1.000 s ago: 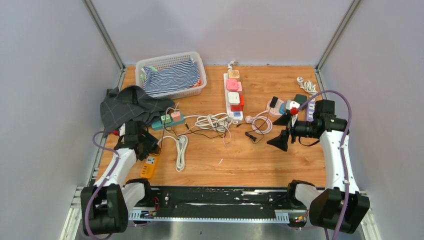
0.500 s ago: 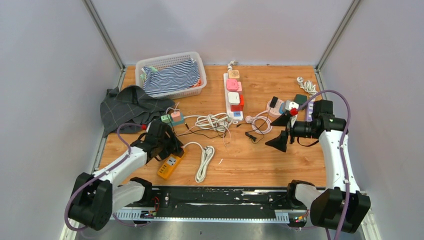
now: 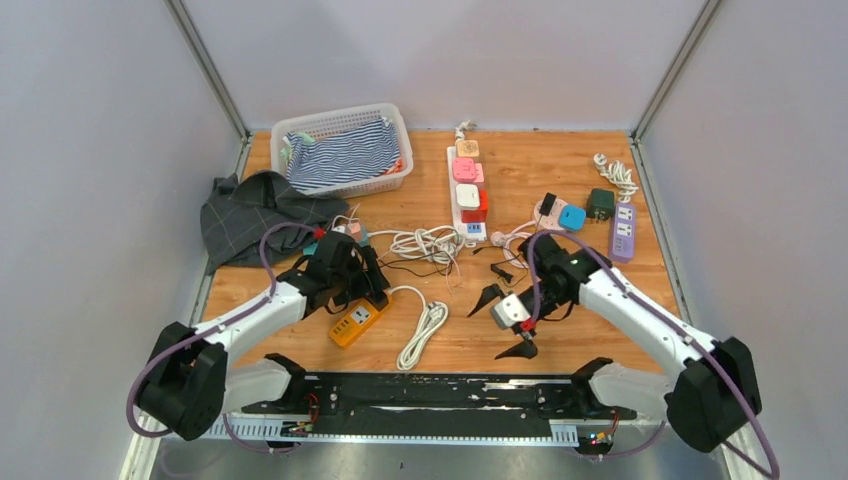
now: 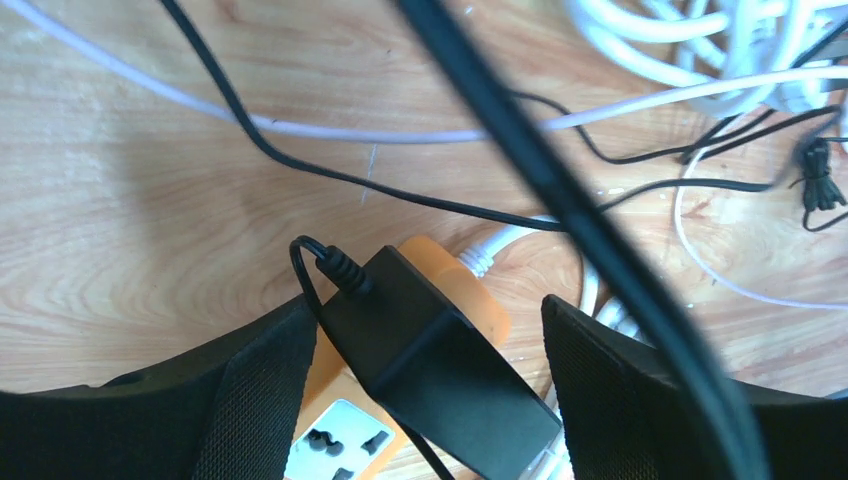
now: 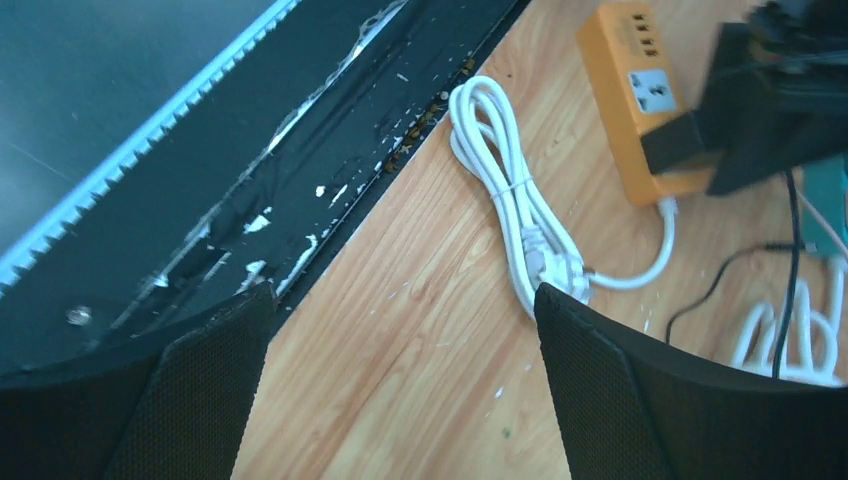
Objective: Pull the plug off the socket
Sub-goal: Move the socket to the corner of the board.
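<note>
Plug (image 4: 430, 360) black, sitting on orange socket strip (image 4: 330, 440), lower left of worktop (image 3: 560, 175) | left pincer (image 4: 428, 305) wide open astride it | right pincer (image 5: 400, 295) fully open, empty, lower centre of top view

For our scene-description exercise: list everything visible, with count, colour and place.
orange power strip: 1, orange, front left
adapter: 1, black, plugged into orange power strip
cable coil: 1, white, right of that strip
long power strip: 1, white, rear centre
short power strip: 1, purple, right side
basket: 1, white, rear left, holds striped cloth
loose cloth: 1, grey, left edge
left gripper: 1, black, open, astride adapter
right gripper: 1, black, open, front centre
</note>
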Tool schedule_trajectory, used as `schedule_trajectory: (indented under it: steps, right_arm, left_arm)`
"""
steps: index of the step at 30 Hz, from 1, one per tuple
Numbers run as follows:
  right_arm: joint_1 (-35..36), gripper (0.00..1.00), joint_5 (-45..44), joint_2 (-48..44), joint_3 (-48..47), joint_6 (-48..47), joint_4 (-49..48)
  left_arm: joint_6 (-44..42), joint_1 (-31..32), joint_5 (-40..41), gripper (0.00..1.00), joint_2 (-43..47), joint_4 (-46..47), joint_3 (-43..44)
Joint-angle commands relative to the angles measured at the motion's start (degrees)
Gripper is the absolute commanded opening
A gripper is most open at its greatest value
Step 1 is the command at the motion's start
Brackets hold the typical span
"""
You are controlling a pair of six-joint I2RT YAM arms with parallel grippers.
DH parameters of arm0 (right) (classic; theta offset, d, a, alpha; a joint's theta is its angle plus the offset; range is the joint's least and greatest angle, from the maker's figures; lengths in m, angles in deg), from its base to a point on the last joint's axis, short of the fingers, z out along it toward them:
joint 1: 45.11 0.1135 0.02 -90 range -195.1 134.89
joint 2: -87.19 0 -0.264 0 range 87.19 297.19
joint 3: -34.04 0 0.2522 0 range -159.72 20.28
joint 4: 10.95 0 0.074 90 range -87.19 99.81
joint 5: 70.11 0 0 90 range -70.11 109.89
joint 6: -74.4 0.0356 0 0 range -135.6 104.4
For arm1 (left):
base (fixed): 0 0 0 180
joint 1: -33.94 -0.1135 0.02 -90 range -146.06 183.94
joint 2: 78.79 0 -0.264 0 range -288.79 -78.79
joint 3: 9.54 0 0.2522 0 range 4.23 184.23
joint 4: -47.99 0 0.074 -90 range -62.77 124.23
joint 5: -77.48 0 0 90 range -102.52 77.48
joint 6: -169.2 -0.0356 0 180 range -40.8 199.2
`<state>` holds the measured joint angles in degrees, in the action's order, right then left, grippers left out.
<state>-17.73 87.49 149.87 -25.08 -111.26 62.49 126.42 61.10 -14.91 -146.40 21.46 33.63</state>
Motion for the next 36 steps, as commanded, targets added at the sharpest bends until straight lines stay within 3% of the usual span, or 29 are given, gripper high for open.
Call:
schedule_trajectory:
  steps: [1,8,18,26,36]
  right_arm:
    - [10.59,1.00,-12.82,6.15,-1.93,0.76,-14.92]
    - [23.71,0.90,-26.71,22.13,-11.57,11.49,-22.90]
    - [31.05,0.77,-36.21,39.09,-21.53,21.38,-26.46]
    - [33.69,0.61,-39.06,43.20,-21.34,21.64,-24.04]
    - [33.08,0.25,-41.87,36.41,-13.01,19.63,-22.72]
  left_arm:
    - [-9.41,0.44,3.51,0.84,4.87,-2.78,3.68]
    - [-17.14,0.44,11.81,0.88,11.85,-12.19,6.65]
    - [-18.06,0.44,17.28,0.88,21.93,-16.88,5.64]
    - [-13.45,0.44,20.78,0.88,24.89,-18.97,4.59]
    - [-13.00,0.43,22.65,0.89,25.93,-20.38,5.96]
